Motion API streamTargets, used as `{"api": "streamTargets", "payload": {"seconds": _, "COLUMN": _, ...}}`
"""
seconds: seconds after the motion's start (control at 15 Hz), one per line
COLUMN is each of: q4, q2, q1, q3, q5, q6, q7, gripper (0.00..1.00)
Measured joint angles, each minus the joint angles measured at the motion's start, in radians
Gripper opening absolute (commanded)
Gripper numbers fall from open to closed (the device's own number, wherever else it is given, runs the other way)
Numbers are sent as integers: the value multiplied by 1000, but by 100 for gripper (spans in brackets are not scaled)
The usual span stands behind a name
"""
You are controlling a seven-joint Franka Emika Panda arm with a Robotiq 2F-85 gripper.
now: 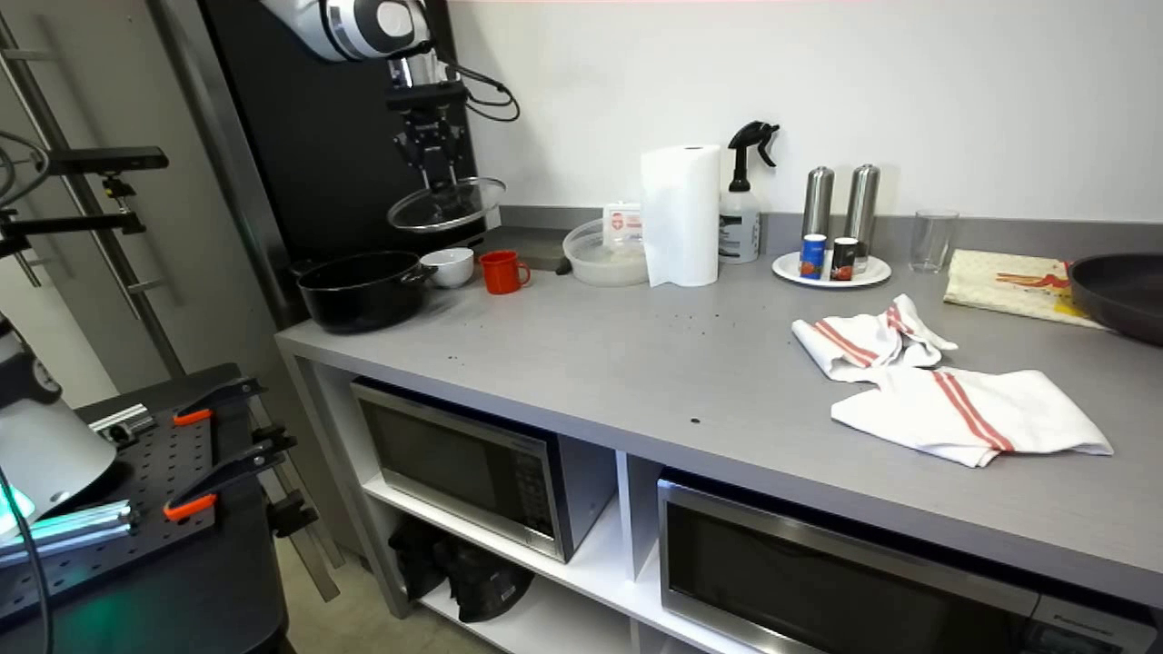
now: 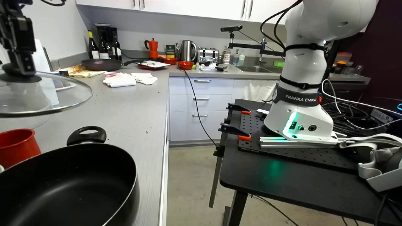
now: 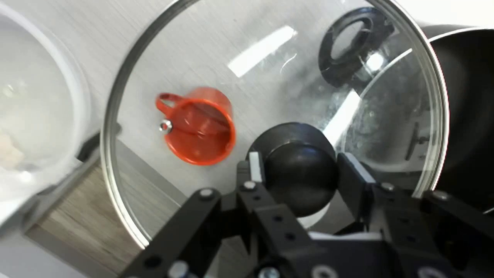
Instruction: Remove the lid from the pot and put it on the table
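showing only in the wrist view, an eyelet (image 3: 166, 126) dots the lid (image 3: 270, 100) the hand (image 3: 303, 172) clasps.

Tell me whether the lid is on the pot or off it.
Off. The gripper holds the lid up in the air, and both exterior views show the pot apart from it, its mouth uncovered.

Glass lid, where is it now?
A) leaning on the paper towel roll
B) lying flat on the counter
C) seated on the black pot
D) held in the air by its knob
D: in the wrist view the fingers flank the black knob, and in both exterior views the lid hangs above the counter, with the pot uncovered.
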Motion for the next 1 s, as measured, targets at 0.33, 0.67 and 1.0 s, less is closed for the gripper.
{"api": "streamTargets", "payload": {"seconds": 0.33, "q4": 56, "q2": 24, "q1": -128, "q3": -75, "q5": 75, "q6": 0, "q7": 5, "gripper": 24}}
{"api": "streamTargets", "payload": {"seconds": 0.67, "q4": 97, "q2": 105, "q1": -199, "q3": -131, "q5": 98, "q6": 0, "q7": 32, "gripper": 24}}
{"api": "streamTargets", "payload": {"seconds": 1.0, "q4": 133, "q2": 222, "q1": -224, "q3": -174, "q5": 97, "q6": 4, "q7": 85, "gripper": 24}}
